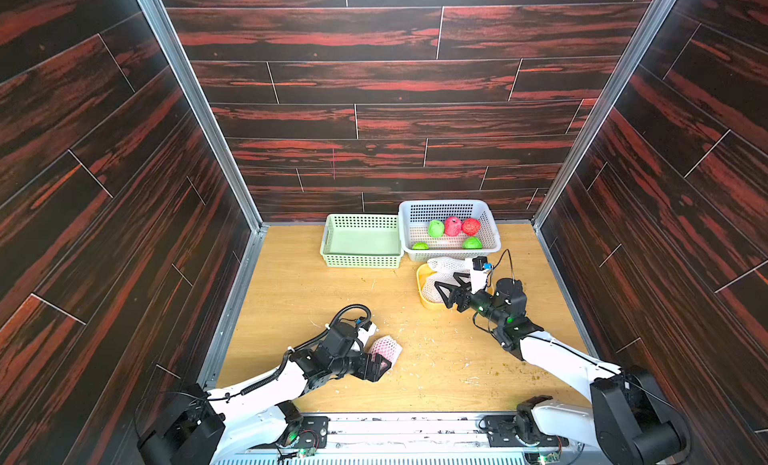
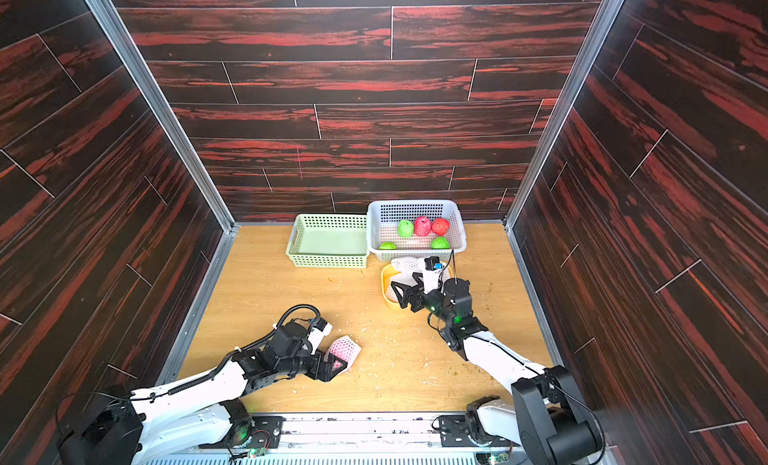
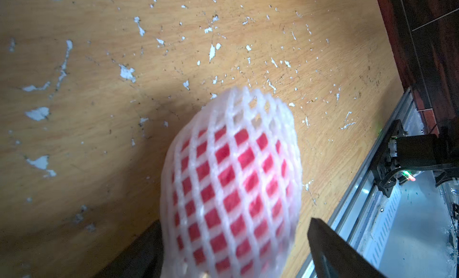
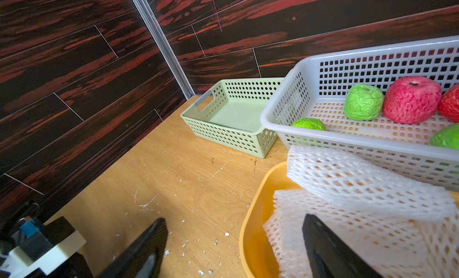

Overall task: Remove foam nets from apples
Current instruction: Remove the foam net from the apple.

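1. L gripper [image 3: 236, 223]: near-left part of table [image 1: 311, 284]. Jaws wide, straddling the netted red apple [image 1: 386, 348]. One finger [image 3: 332, 249] stands clear of the mesh, so no squeeze.
2. Netted red apple lies on the table w/ its foam net [image 3: 250, 108] still on, red showing thru the holes.
3. R gripper [image 1: 449, 287]: right side, jaws wide, nothing held. It hovers over the yellow tray [image 4: 255, 214], one finger [image 4: 332, 249] above the nets, the other above bare wood.
4. Yellow tray holds loose foam nets [image 4: 360, 184], piled, just on the near side of the white basket [image 1: 440, 203].
5. White basket, far right: 5 bare apples [image 1: 453, 226], 3 green and 2 red.
6. Green basket [image 1: 361, 261] sits just left of it.
7. White scraps [image 3: 128, 73] are strewn on the table.
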Tool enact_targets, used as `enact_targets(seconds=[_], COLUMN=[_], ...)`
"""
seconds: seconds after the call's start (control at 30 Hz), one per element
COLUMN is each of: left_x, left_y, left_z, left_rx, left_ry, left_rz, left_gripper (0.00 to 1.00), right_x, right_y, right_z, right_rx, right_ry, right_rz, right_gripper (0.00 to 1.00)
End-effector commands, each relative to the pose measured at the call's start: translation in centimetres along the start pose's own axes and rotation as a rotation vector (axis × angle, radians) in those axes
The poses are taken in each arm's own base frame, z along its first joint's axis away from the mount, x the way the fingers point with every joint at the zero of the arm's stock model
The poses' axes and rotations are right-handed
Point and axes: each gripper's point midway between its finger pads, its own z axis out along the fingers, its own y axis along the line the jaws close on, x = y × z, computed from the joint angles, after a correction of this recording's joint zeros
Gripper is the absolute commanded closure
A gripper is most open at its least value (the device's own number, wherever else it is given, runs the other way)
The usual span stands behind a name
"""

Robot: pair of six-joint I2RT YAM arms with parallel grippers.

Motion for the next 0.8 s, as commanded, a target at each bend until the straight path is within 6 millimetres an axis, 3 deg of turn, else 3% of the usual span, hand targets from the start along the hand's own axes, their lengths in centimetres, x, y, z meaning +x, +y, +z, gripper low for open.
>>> enact_targets(seconds=[0.0,0.13,0.2,0.33,0.6,0.77], left_x=[0.2,0.3,0.6,0.6,2.0,2.7], left_y=[-0.2,-0.1,-0.1,-0.4,1.2,1.5], left_z=[-0.1,-0.2,-0.3,-0.9,-0.8,-0.1], left_rx=[0.017,0.002,-0.01,-0.025,-0.12,-0.157], left_ry=[-0.011,-0.002,0.003,-0.022,0.019,0.057], left_rz=[-0.006,-0.024,-0.024,-0.018,-0.063,-0.05], left_gripper=[0.11,0.13,0.0,0.0,0.0,0.07], right_x=[0.0,-0.1,0.0,0.1,0.1,0.1], right_y=[0.2,0.2,0.2,0.1,0.2,0.1], right_z=[0.4,0.4,0.4,0.5,0.5,0.4], right_rx=[-0.013,-0.015,-0.012,-0.015,-0.019,-0.012], right_ry=[0.005,0.007,0.005,0.009,0.007,0.006], right_rz=[0.008,0.008,0.006,0.011,0.013,0.009], right_gripper=[0.11,0.11,0.11,0.11,0.11,0.11])
